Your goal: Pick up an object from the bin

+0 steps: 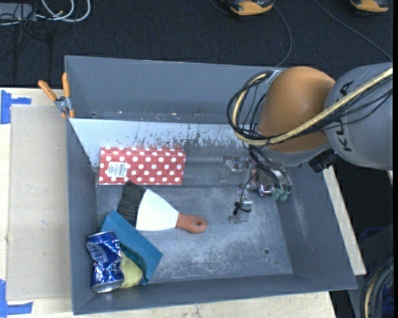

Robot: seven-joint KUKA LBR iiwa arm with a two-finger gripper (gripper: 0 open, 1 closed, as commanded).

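Clutter lies in the left half of the bin (252, 250); the right half of its floor is bare, speckled metal. Against the back slope a flat red box with white dots (142, 166) lies lengthwise, with a white label at its left end. Just in front of it lies a brush (158, 212) with black bristles, a white body and a reddish-brown handle. Its bristles point back and left, close to the box, and its handle points right toward the middle of the floor.

In the front left corner is a small heap. A blue cloth (138, 242) lies just beside the bristle end of the brush, and a crushed blue can (104, 262) lies by the left wall. A yellow thing (132, 271) is tucked between the can and the cloth; I cannot tell what it is.

The arm comes in from the right, its orange cover (295, 108) and looped cables (252, 111) over the back right of the bin. Below them the hand (239, 212) points down over bare floor, to the right of the brush's handle tip and apart from it. The brush is the thing nearest to it, with open floor between the two. I cannot tell whether the hand is open or closed, nor whether it touches the floor.
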